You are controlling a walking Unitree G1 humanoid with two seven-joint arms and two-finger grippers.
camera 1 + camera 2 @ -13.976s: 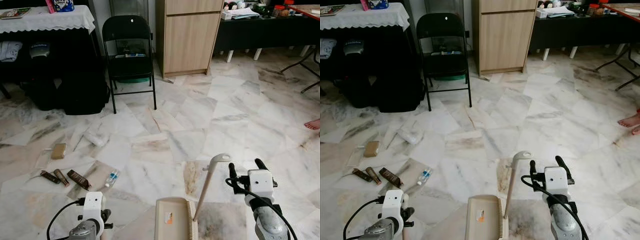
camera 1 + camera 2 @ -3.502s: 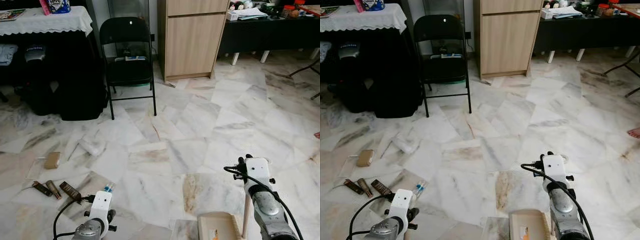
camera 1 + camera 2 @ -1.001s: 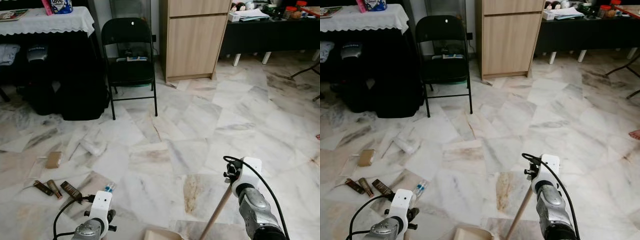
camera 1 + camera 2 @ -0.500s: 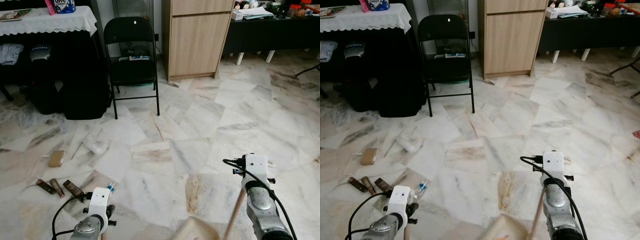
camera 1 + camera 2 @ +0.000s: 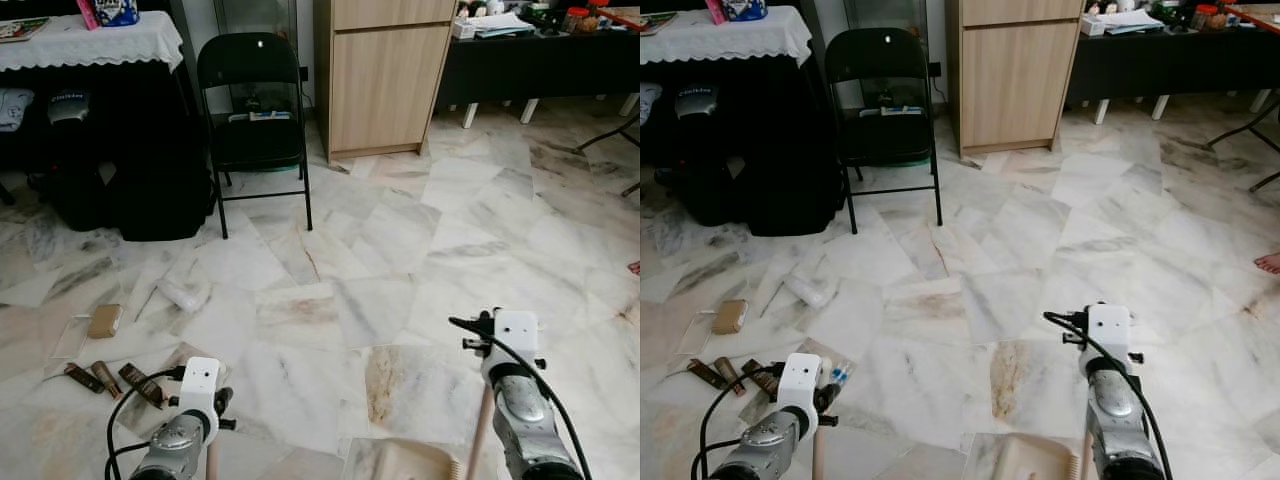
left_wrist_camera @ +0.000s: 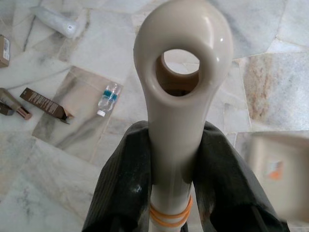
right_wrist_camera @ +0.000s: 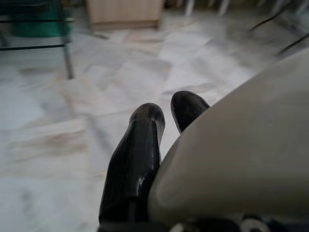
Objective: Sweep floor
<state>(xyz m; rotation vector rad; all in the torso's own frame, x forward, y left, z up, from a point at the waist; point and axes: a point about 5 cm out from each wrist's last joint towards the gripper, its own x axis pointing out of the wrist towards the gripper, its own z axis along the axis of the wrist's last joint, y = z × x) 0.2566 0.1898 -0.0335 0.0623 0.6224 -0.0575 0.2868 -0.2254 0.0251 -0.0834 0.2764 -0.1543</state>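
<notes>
Broom handle (image 6: 181, 121) between left tool (image 6: 178, 164) fingers

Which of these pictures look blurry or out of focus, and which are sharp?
Left eye and right eye views: sharp across the floor and chair. Left wrist view: handle and bottle crisp, dustpan blurred. Right wrist view: soft throughout; the pale handle up close is a smear.
</notes>
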